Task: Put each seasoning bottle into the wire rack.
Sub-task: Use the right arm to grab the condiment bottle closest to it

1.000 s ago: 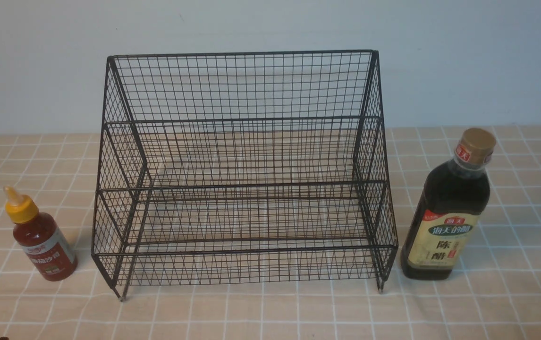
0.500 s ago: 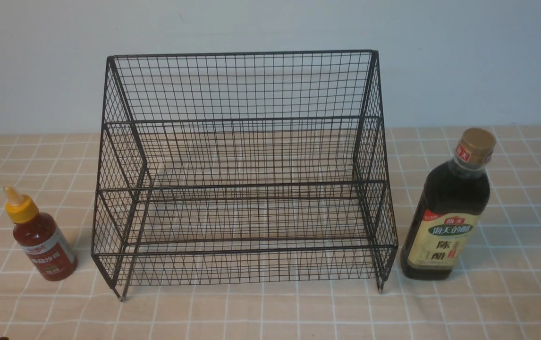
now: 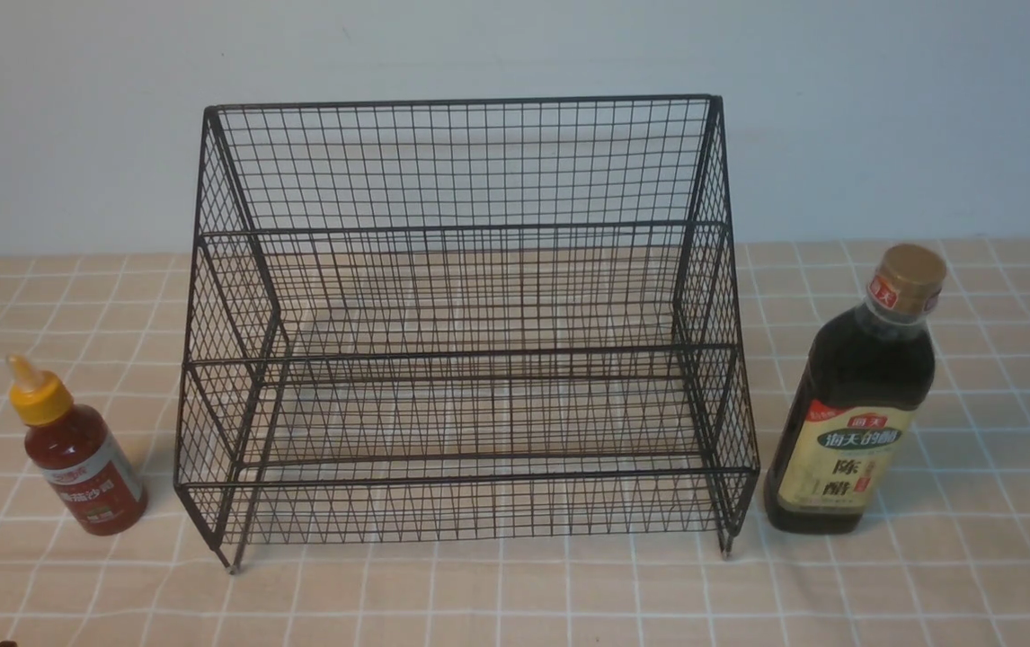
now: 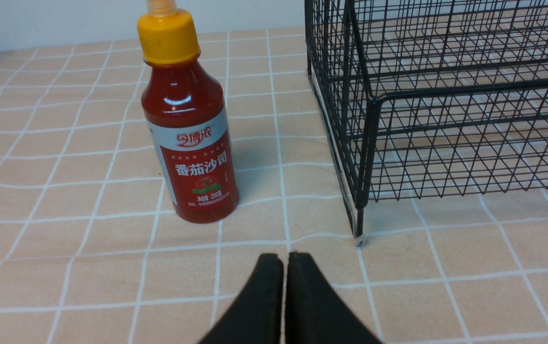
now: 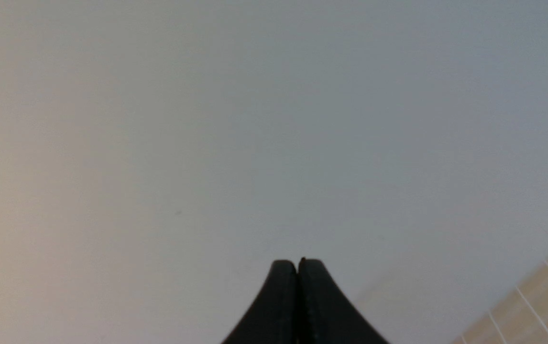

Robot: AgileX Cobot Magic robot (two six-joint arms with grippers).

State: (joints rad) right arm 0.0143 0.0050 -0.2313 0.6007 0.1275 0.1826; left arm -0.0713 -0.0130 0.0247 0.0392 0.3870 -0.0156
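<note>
I counted two seasoning bottles, one wire rack and two end effectors on my feeds.

Furthest left, the left end effector was clenched on nothing, its two black fingertips pressed flat together. It pointed at the checked cloth of the worktop, short of both the small bottle and the rack's front left foot.

The red sauce bottle, with a yellow nozzle cap and a red and white label, stood upright on the worktop. It was just beside the rack's left wall, not touching it.

The wire rack sat in the middle on its short feet. It had three stepped tiers, the lowest one in front, the highest one behind, and a tall mesh back. Through the mesh of all three tiers I saw only the cloth underneath; both bottles stood outside the rack.

On the right, the dark vinegar bottle, with a gold cap and a cream and green label, stood upright close to the rack's right front corner. I could not tell whether it touched the wire.

The right end effector was also clenched on nothing, fingertips together, facing a pale wall.
</note>
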